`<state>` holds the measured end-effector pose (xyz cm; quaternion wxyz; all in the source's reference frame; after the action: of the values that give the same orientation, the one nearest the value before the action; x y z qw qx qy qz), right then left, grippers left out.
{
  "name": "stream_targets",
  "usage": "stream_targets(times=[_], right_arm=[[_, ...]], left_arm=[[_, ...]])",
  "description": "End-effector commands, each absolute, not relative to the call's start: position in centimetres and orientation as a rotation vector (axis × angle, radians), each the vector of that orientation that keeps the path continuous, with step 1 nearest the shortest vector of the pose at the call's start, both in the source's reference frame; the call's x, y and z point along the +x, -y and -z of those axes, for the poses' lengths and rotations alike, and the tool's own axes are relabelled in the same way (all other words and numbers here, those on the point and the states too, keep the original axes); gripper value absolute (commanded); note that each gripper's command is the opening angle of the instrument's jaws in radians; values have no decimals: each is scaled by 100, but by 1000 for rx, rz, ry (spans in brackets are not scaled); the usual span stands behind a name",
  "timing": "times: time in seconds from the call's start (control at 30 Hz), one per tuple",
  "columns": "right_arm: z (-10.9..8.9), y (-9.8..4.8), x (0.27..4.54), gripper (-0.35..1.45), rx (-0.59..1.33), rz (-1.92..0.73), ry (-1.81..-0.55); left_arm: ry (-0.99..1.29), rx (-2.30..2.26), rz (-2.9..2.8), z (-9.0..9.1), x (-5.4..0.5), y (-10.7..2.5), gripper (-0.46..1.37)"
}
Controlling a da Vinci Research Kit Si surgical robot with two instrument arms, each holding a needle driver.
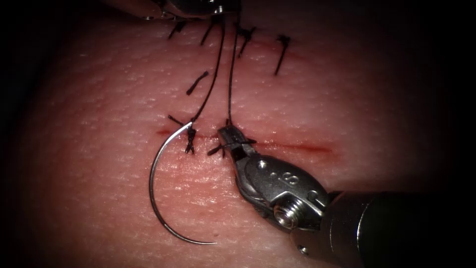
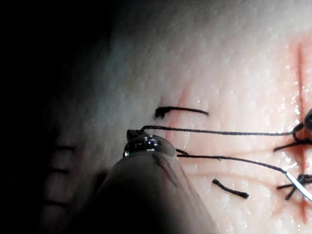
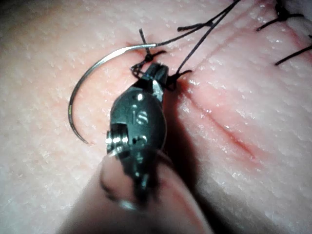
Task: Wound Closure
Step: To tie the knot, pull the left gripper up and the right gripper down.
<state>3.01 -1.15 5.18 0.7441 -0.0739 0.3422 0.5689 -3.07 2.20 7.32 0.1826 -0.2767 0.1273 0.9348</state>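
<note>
The curved needle (image 1: pixel 151 188) lies free on the tissue (image 1: pixel 99 99) by the cut's left end, held by neither tool and not in the tissue. Its thread (image 1: pixel 214 74) runs from the needle's blunt end up to my left tool (image 1: pixel 210 10) at the top edge. A second strand comes back down to the cut (image 1: pixel 297 147). My left tool (image 2: pixel 139 141) is shut on the thread (image 2: pixel 219 132). My right tool (image 1: pixel 228 133) comes from the lower right, with its jaws shut on the thread at the knot on the cut. The needle (image 3: pixel 80 87) arcs beside my right tool (image 3: pixel 156 73).
Two tied stitches (image 1: pixel 190 141) with short tails sit on the cut's left part, and the right part gapes red. A second row of knotted stitches (image 1: pixel 282 49) lies farther back. A loose cut end of thread (image 1: pixel 197 83) rests between the rows.
</note>
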Motion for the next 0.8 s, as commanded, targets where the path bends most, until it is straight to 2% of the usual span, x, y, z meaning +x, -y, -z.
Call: stream_targets(times=[0.03,0.57,0.8], right_arm=[[-517,119,300,-35,-155,-1248,-750],[-504,152,301,-35,-120,-1234,-754],[-499,161,303,-35,-105,-1250,-760]], left_arm=[[-356,-778,-2638,-732,-306,-222,-35],[-454,-797,-2618,-735,-296,-270,-35],[-488,-758,-2628,-741,-310,-288,-35]])
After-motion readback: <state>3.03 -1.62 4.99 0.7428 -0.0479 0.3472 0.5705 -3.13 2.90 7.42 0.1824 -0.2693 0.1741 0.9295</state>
